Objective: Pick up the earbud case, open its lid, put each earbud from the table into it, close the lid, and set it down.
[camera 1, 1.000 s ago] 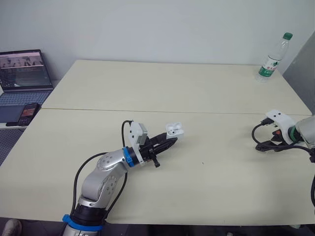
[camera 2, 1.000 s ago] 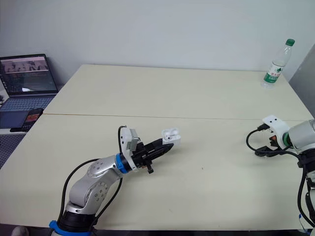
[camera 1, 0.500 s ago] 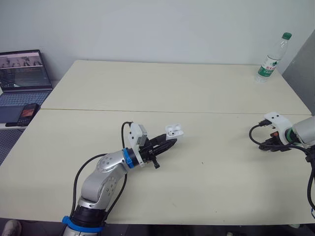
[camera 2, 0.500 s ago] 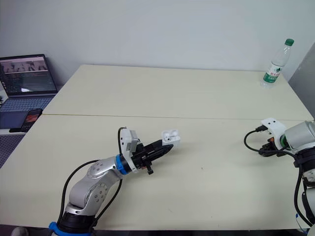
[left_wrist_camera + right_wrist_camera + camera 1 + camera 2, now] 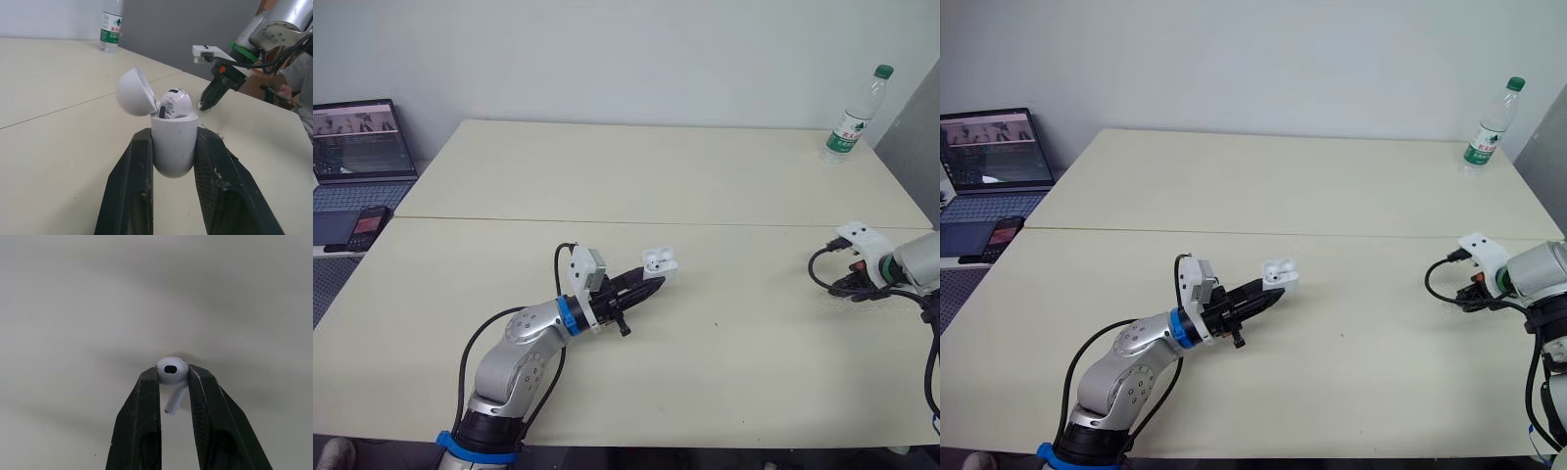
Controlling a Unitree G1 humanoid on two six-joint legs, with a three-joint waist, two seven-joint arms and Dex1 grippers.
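Note:
The white earbud case (image 5: 172, 147) sits upright between the two black fingers of my left gripper (image 5: 651, 279), which is shut on it a little above the middle of the table. Its lid (image 5: 134, 92) is tipped back open, and one earbud (image 5: 175, 103) rests in the case. At the table's right edge, my right gripper (image 5: 172, 377) is shut on the second white earbud (image 5: 172, 369), pinching its head with the stem pointing back between the fingers. Just above the tabletop, the right gripper (image 5: 847, 286) points down and inward.
A plastic water bottle (image 5: 850, 117) stands at the far right corner of the table (image 5: 705, 176). A laptop (image 5: 362, 137) and a phone (image 5: 369, 223) lie on a lower surface off the left side. A seam crosses the table behind the case.
The right gripper has shut on the earbud at the right edge and shifted slightly. The left gripper and case have stayed put.

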